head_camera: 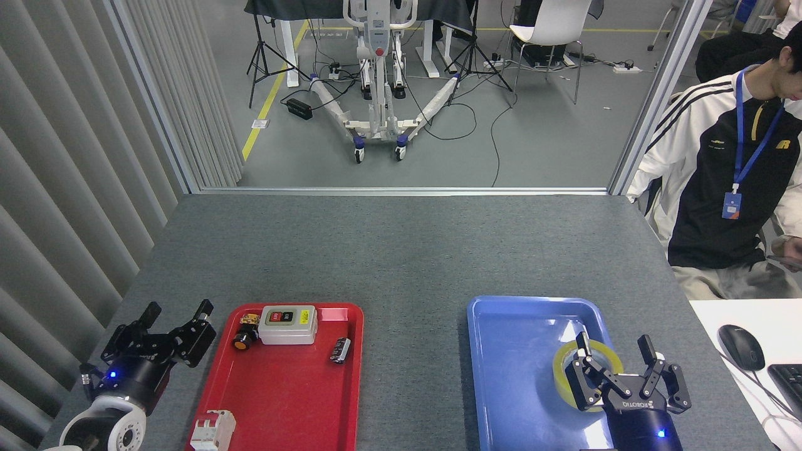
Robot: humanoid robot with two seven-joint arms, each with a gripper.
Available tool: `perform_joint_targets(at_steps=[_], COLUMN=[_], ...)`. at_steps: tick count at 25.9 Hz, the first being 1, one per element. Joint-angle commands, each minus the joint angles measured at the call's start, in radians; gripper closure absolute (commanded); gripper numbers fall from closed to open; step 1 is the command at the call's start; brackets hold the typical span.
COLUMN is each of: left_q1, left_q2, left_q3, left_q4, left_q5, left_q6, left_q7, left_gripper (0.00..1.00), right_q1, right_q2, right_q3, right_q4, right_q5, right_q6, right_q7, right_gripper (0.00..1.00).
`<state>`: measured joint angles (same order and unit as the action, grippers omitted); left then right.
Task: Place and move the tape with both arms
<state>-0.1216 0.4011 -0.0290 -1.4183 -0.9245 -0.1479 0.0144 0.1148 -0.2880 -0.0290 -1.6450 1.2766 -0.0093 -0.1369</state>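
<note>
Tape (579, 376) sits in blue tray (520, 376), far-right part, close to the tray's right rim. Roll looks flat on the tray floor: core opening faces upward, so roll axis runs near-vertical. R end effector covers near half.

R end effector (617, 354) at the roll's spot in view, height over it unclear, fingers spread apart. Left finger (584, 346) overlaps the roll in view; right finger clear outside the rim, over tray edge. Nothing pinched between them, so reads as released. Contact w/ tape: can't confirm.

L end effector (175, 313) parked off the left side of red tray (282, 388), over grey table (401, 250), fingers spread, carrying nothing. Well apart from tape; looks like waiting position for a handover or its own turn.

Red tray holds switch box (288, 324), small dark cylinder part (340, 349), breaker (213, 430) at near corner, knob-like part (244, 333). Not involved.

Person (733, 181) seated at right, beyond table corner, clear of arms.
</note>
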Motion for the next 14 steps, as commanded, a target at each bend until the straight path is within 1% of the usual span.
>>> perform_joint_targets(at_steps=[1,3,7,14], left_q1=[0.014,0.022,0.030,0.037], left_q2=[0.001,-0.005,-0.008,-0.008], left_q3=[0.001,0.001,0.001,0.000], left_q4=[-0.030,-0.019,-0.027,0.016], left_q5=[-0.001,-0.004,-0.004,-0.004], left_q6=[-0.001,0.001,-0.002,-0.052], left_q7=[0.003,0.029,0.121,0.130], left_gripper=[0.00,0.00,0.00,0.00], right_q1=[0.000,0.000,0.000,0.000], right_q2=[0.001,0.000,0.000,0.001], right_q3=[-0.002,-0.002,-0.002,-0.003], right_q4=[0.004,0.004,0.004,0.005], right_q5=[0.001,0.000,0.001,0.001], right_q6=[-0.009,-0.011,-0.012,-0.020], right_q7=[0.005,0.005,0.005,0.005], right_gripper=[0.00,0.00,0.00,0.00])
